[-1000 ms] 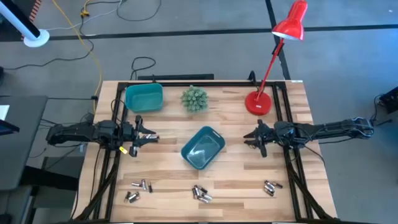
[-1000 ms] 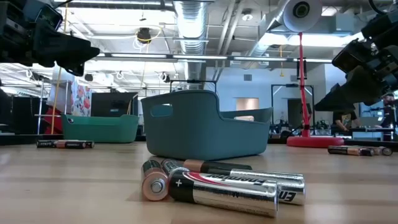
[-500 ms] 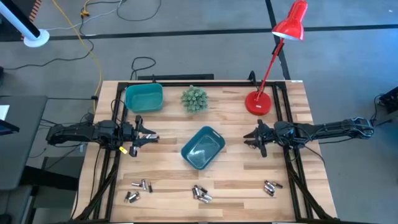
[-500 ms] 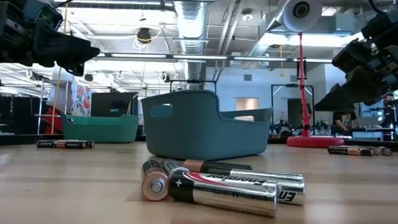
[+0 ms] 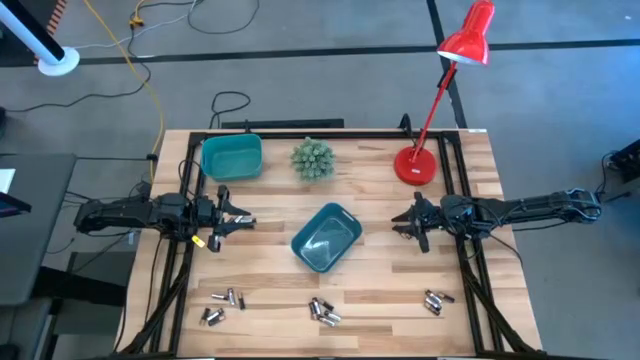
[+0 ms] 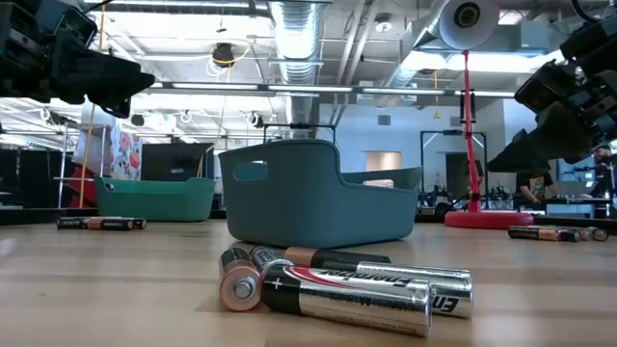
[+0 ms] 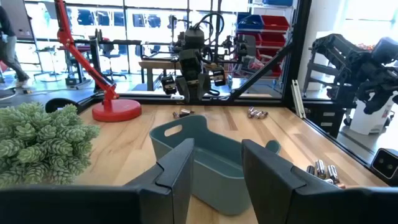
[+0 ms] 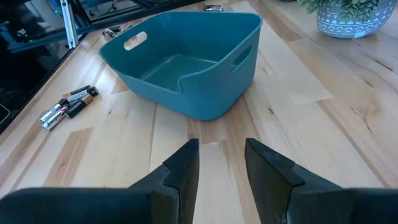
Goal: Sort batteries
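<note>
Overhead and table-level views of a sorting layout before any cell is lifted. The batteries lie in three loose clusters along the near edge of the worktop [image 5: 260,275]: a left cluster [image 5: 222,303], a middle cluster [image 5: 323,311] and a right cluster [image 5: 433,301], with more batteries mid-table beneath each gripper. This spacing probably puts an outer cluster within easy reach of each arm. None of the cells touches a bin.

Two teal bins serve as destinations. The central bin [image 5: 326,238] sits between the arms, turned at an angle, so either arm can likely drop into it. The far bin [image 5: 231,157] stands at the far left corner, beside a small potted plant [image 5: 312,159]. Both bins appear empty as far as the pictures show, which suggests the sort is at its start.

The left gripper [image 5: 238,222] hovers above the worktop on the left of the central bin, facing it. Its fingers [image 7: 177,171] stand moderately apart with nothing between them. The right gripper [image 5: 403,224] mirrors it on the right, fingers [image 8: 183,163] likewise parted and empty. Each is above some of the batteries, so a reach downward seems the next requirement.

A red desk lamp [image 5: 415,165] stands at the far right, clear of the working area.
</note>
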